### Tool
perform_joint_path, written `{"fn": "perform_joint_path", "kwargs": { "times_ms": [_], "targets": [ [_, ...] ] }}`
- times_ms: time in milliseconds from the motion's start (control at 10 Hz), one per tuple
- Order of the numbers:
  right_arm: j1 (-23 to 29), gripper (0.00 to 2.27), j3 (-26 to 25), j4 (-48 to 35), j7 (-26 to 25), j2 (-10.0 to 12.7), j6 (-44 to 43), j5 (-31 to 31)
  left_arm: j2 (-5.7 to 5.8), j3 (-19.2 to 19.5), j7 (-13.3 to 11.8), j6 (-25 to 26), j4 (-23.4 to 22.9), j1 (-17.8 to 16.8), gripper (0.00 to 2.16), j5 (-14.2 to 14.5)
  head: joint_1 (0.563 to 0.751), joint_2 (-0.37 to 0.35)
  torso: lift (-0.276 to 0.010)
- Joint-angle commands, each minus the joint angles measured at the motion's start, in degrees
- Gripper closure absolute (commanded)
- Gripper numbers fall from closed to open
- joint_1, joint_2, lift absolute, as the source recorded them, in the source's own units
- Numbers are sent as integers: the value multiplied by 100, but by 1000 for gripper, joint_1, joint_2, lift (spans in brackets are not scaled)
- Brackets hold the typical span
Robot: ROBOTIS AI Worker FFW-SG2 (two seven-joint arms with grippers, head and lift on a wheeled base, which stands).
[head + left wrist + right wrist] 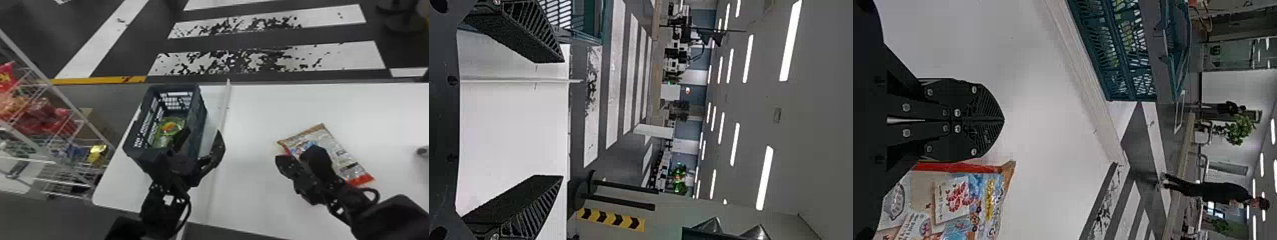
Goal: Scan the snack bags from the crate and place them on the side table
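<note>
1. While at least one green bag lies inside the dark crate, we judge the job unfinished; how many more bags sit beneath or beside it, we cannot tell.
2. One red-edged bag lies flat on the white counter, outside the crate and across the raised strip from it. We take this as the bag being worked on, though nothing shows whether it is scanned.
3. Our left gripper is at the crate's near end, its jaws spread with nothing between them: one side over the opening, the other out past the right wall. Whether it touches the crate, we cannot tell.
4. Our right gripper is over the red-edged bag, its jaws pressed together and pinching nothing.
5. Which surface counts as the side table, we cannot say, so we leave the tally of placed bags open. A grey object at the head view's right edge is too cut off to name.
6. Left to do, as we read it: scan the red-edged bag if needed, set it down at its place, then lift out the green bag and treat it likewise.
</note>
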Motion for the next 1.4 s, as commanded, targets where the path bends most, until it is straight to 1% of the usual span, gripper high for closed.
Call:
{"fn": "perform_joint_path", "kwargs": {
  "times_ms": [0,100,200,700,900,1100,1300],
  "targets": [
    [-260,2260,114,366,-45,56,-1,161,6,0,0,0,5,0,36,0,695,285,-50],
    [-436,2263,123,630,-106,143,-1,328,6,0,9,18,-4,0,36,0,695,286,-50],
    [-586,2260,123,823,-185,161,16,424,6,-9,9,0,-4,0,36,0,695,285,-50],
    [-841,2260,-44,1069,-607,135,263,706,-11,-26,9,18,14,-18,36,-18,695,232,-50],
    [-911,2263,-158,1175,-642,117,280,776,-3,-26,9,18,14,-18,36,-18,695,209,-50],
    [-867,2263,-272,1078,-634,73,350,758,-11,-26,9,0,23,-18,36,-18,695,187,-50],
    [-542,2260,-237,551,-546,73,438,670,-11,-26,18,18,32,-26,36,-18,695,177,-50]
  ]
}}
